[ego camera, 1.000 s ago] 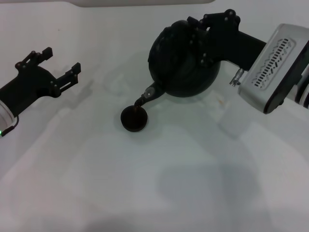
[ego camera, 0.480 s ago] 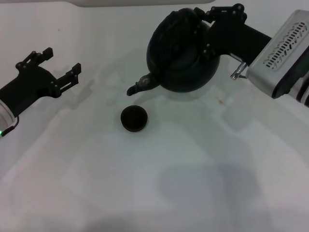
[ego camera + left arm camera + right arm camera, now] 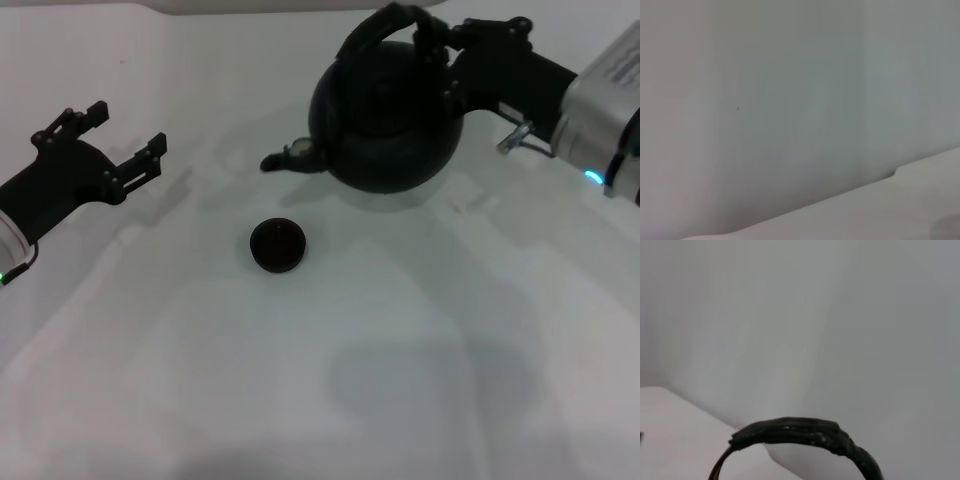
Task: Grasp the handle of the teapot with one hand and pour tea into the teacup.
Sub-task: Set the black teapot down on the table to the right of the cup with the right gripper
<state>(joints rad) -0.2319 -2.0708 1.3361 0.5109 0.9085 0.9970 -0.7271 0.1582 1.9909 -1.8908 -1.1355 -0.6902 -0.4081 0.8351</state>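
The right gripper [image 3: 440,50] is clamped on the handle [image 3: 400,25] of the teapot [image 3: 385,110], which sits roughly level, perhaps just touching the white table [image 3: 400,350], spout toward the left; the teacup [image 3: 277,244] stands nearby in front; the left gripper [image 3: 125,135] hovers well apart, jaws spread

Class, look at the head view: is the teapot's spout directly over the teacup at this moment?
No. The teapot, held by its handle in the right gripper, has its spout tip up and away from the teacup.
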